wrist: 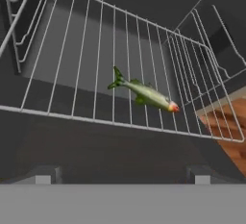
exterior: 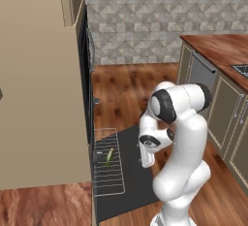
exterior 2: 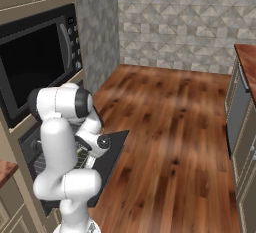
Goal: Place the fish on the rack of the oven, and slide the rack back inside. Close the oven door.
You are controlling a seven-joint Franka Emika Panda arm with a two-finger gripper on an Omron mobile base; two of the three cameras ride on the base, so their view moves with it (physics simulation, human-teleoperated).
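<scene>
Small slender silvery-green fish point(wrist: 144, 93) lies on the pale grey wire rack point(wrist: 96, 74), which is pulled out over the dark, flat oven door point(exterior: 133, 171), dropped open. Black built-in oven point(exterior 2: 35, 62) in beige cabinet. Tool point(wrist: 122, 180) hangs near the rack edge, empty, fingers apart. Reddish wood plank floor point(exterior 2: 170, 142), grey tiled wall point(exterior 2: 190, 22).

- I can read no text, label, brand, number or sign anywhere.
- The control panel point(exterior 2: 74, 41) beside the dark window up on my left has small pale marks, but they are too small and blurred for me to read.
- The oven door point(exterior: 130, 171) lying open below me is plain dark, with nothing written on it.
</scene>
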